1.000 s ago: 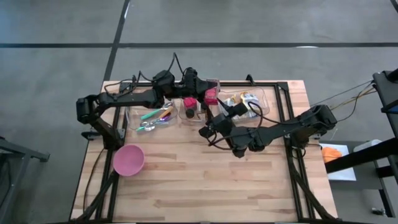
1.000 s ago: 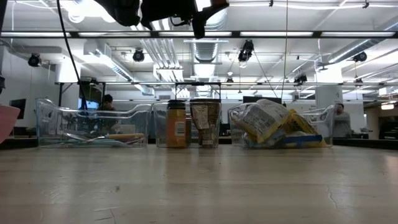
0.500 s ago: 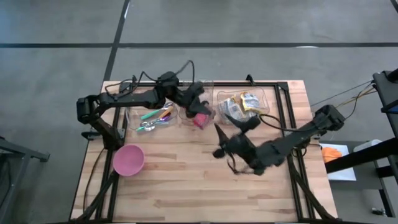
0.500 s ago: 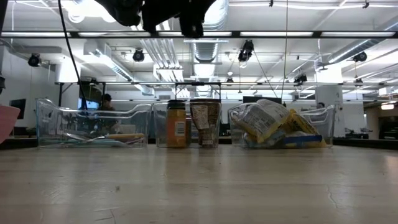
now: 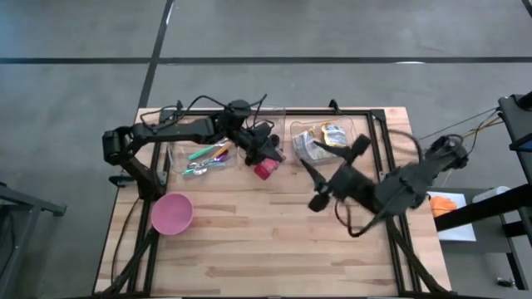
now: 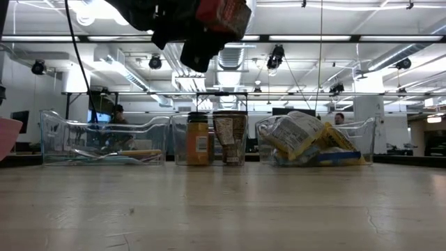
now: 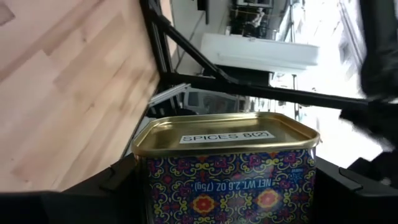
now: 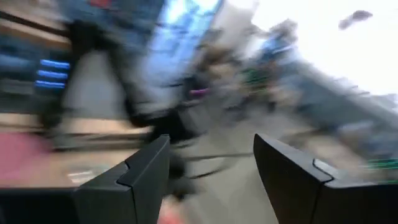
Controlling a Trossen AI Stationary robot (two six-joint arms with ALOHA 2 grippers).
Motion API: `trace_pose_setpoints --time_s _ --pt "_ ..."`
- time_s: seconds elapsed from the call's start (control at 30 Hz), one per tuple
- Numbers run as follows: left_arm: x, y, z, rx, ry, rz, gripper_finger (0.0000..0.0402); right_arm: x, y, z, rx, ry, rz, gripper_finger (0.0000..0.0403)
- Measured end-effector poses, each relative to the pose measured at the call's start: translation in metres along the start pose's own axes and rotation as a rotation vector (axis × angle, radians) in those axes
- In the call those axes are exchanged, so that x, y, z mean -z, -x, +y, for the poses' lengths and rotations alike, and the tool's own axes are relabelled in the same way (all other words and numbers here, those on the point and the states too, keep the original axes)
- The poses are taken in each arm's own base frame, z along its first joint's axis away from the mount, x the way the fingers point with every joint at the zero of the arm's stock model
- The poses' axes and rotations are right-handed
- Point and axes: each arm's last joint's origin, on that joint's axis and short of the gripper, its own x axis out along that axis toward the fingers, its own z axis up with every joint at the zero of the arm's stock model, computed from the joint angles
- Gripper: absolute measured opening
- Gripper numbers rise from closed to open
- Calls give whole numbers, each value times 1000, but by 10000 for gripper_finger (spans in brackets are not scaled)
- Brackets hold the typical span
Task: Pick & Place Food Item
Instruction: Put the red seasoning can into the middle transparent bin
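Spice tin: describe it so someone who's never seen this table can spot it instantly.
Start at the row of clear bins along the wooden table's far edge. Just in front of the middle bin, the left gripper holds the spice tin in the air between its fingers. It is the only red item with a gold lid and a floral pattern; the jars still stand in the bin.

Grey floor (image 5: 332, 33) around the wooden table (image 5: 249, 249); ceiling strip lights (image 6: 327, 38) overhead.
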Motion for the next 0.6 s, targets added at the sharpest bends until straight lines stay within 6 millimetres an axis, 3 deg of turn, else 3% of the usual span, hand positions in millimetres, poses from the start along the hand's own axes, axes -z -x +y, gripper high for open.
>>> trace_pose_setpoints --time_s 0.13,0.2,0.6 --pt "0 0 0 0 -10 3 295 14 -6 -30 -297 -236 150 229" --pt "1 -1 -2 2 -14 5 295 19 -10 -36 -393 -261 241 229" --pt "5 -3 -2 8 82 85 295 26 -56 -20 -749 24 245 228"
